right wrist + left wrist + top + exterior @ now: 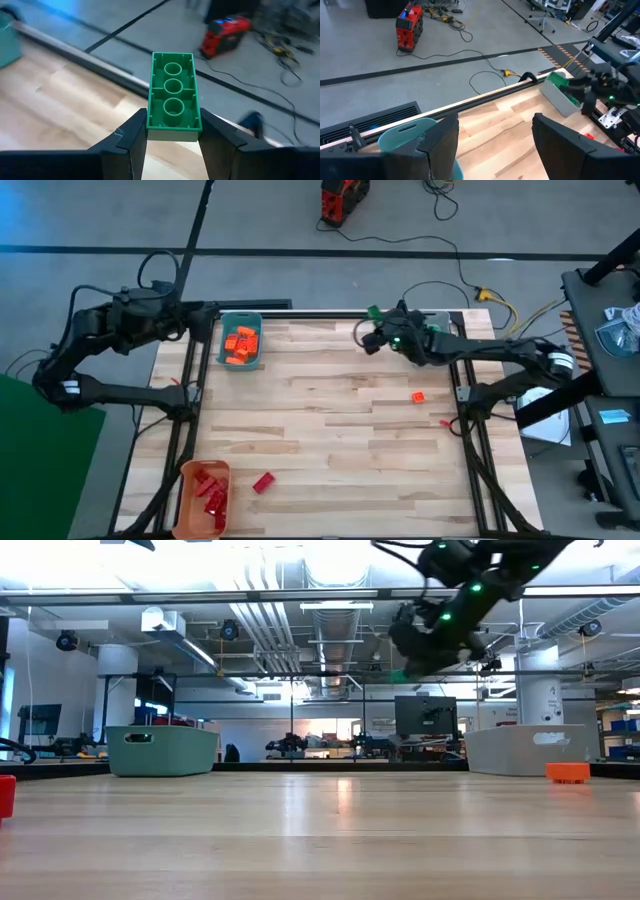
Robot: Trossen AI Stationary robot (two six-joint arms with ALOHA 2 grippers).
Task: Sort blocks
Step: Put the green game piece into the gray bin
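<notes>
One green block (173, 95) sits pinched between the two fingers of the right gripper (172, 137), hollow underside toward the wrist camera, its near end clamped and the rest poking out beyond the fingertips; seen from above, that gripper (378, 335) hangs over the table's far edge at about 1 o'clock. Orange blocks (241, 344) fill the teal bin (240, 319) at 11 o'clock, red ones (211, 490) the orange bin (192, 515) at 7, while a loose red block (264, 482) and an orange block (418, 396) lie on the table (330, 430). Over by the teal bin, the left gripper (495, 140) waits with its fingers spread and empty.
</notes>
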